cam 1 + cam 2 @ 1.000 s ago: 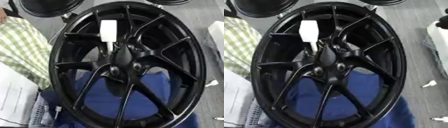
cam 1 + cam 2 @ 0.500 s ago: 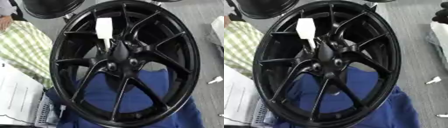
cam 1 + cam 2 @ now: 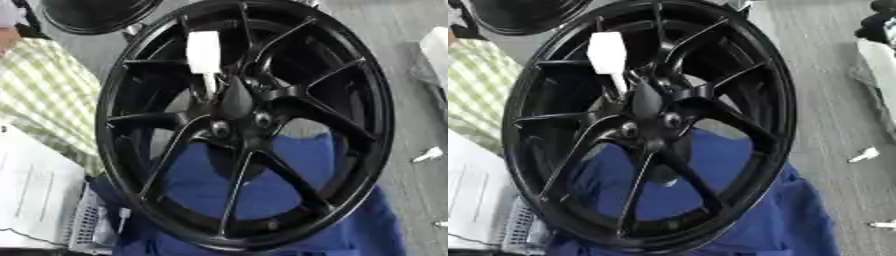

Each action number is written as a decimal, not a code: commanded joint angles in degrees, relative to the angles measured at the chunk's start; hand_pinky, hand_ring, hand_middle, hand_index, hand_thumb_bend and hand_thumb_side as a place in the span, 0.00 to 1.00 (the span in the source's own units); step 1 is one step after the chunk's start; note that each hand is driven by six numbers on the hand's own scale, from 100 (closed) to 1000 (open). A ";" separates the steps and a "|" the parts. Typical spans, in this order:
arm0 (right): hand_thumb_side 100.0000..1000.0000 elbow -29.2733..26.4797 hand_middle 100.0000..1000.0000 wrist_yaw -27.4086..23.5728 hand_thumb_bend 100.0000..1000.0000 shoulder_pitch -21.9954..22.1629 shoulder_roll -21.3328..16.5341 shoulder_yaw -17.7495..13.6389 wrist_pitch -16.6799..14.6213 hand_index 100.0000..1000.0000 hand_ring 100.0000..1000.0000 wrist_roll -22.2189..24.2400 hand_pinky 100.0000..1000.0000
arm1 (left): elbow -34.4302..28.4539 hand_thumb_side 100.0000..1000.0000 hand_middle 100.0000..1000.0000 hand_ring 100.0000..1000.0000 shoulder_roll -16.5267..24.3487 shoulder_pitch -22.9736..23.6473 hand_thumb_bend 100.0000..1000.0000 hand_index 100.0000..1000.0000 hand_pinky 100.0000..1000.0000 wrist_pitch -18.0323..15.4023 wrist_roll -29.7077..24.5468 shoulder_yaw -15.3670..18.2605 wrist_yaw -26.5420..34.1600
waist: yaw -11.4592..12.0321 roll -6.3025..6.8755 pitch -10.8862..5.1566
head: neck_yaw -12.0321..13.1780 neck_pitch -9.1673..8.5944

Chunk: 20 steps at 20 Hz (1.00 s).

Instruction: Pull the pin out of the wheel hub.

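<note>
Wheel hub [image 3: 249,125], a big glossy black alloy wheel with thin paired spokes, fills most of both eye views, its face turned toward the camera and its oval outline running long from the top edge to the bottom edge. It stands over a crumpled blue cloth [image 3: 289,200] that shows through the lower spokes and spreads toward the bottom right corner of the grey floor [image 3: 833,100]. A green-and-white checked fabric [image 3: 48,95] lies at the left edge, with a white sheet of paper [image 3: 35,200] below it. A second black round rim [image 3: 96,15] sits at the top left corner. The pin [image 3: 205,56], a white flat-handled piece with a thin stem, stands in the hub just above the centre, its long axis near vertical, handle up and stem pointing down toward the centre boss. Small white scraps [image 3: 429,154] lie on the floor at the right edge. Neither hand shows in either view, so their fingers cannot be described.
</note>
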 commanded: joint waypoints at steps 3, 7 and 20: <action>0.53 -0.46 0.56 0.46 0.00 0.13 -1.95 -0.29 -0.17 0.71 0.64 -0.18 0.81 | 5.97 0.56 0.72 0.77 -5.16 -6.72 0.51 0.84 0.78 1.71 -4.56 -6.47 0.15 | 0.02 -1.00 -1.76 | -1.18 -1.25; 0.52 -0.28 0.56 0.83 0.00 0.80 -1.55 -0.31 -0.55 0.71 0.64 -0.31 0.81 | 11.28 0.49 0.69 0.74 -10.94 -12.53 0.52 0.82 0.75 1.36 -8.13 -11.20 -2.77 | -0.26 -1.71 -2.01 | -1.72 -1.22; 0.54 0.51 0.56 1.93 0.00 0.51 -0.25 0.10 -0.39 0.71 0.64 0.19 0.81 | 26.57 0.55 0.71 0.76 -22.49 -22.69 0.63 0.83 0.74 0.12 -19.36 -14.18 -6.38 | 0.22 -2.65 -1.34 | -1.71 -1.76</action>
